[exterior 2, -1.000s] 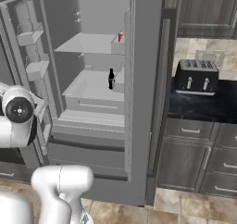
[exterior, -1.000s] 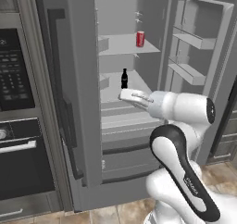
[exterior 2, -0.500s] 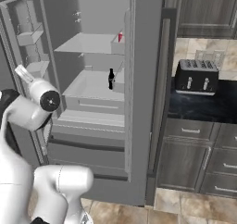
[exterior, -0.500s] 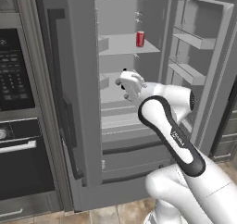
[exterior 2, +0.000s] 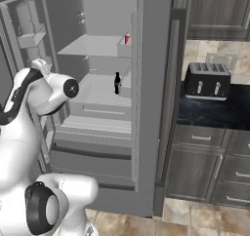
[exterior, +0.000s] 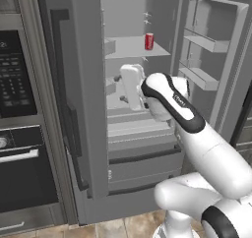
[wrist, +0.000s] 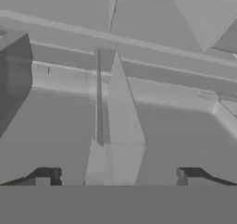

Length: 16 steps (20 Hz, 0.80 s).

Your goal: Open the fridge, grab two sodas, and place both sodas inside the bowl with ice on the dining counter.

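Grey fridge (exterior: 88,109) stands open; red can (exterior: 149,41) on the upper shelf, dark bottle (exterior 2: 117,83) below it (both untouched). The gripper (wrist: 115,177), jaws spread and empty, reaches inside; both fetches remain.

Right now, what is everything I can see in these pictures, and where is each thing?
fridge: one, grey, both doors open, white shelves inside.
red can: one, red, upright on the upper shelf, towards the right.
dark bottle: one, black, slim-necked, upright on the middle shelf.
wall oven and microwave: one stack, black, left of the fridge.
toaster: one, dark with pale slots, on the dark counter right of the fridge.
lower cabinets: dark grey, under that counter.
floor: tan tiles.
arm: one, white with dark joints, reaching into the fridge.
gripper: one, dark finger tips wide apart, nothing between them.
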Motion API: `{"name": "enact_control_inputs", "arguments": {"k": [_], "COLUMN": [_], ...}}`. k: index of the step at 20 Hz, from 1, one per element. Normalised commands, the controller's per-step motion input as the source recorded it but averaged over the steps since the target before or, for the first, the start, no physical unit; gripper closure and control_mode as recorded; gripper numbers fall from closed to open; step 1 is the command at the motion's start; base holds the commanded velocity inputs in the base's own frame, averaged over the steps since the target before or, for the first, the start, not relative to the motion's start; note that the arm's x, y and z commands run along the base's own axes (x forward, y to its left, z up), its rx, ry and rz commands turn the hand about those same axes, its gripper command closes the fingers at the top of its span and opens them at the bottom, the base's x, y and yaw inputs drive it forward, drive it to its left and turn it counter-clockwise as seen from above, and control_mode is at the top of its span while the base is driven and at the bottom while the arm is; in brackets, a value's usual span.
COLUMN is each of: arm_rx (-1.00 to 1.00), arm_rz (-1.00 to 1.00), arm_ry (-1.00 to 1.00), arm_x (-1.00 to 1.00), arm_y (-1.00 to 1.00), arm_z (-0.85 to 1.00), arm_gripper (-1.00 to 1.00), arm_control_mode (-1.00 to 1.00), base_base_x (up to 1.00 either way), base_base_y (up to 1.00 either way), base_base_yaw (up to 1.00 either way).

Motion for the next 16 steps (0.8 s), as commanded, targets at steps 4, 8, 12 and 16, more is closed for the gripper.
{"name": "enact_control_inputs", "arguments": {"k": [4, 8, 12, 16], "arm_rx": [0.13, 0.05, 0.0, 0.0], "arm_rz": [0.16, 0.12, 0.08, 0.08], "arm_ry": [0.19, 0.09, 0.01, 0.0], "arm_x": [0.55, 0.18, 0.0, -0.05], "arm_y": [0.57, 0.82, 0.95, 1.0], "arm_z": [0.0, -0.03, -0.05, -0.07], "arm_gripper": [-1.0, -1.0, -1.0, -1.0], "arm_control_mode": [-1.0, -1.0, -1.0, -1.0], "base_base_x": [0.0, 0.0, 0.0, 0.0], "base_base_y": [0.0, 0.0, 0.0, 0.0], "base_base_yaw": [0.0, 0.0, 0.0, 0.0]}}
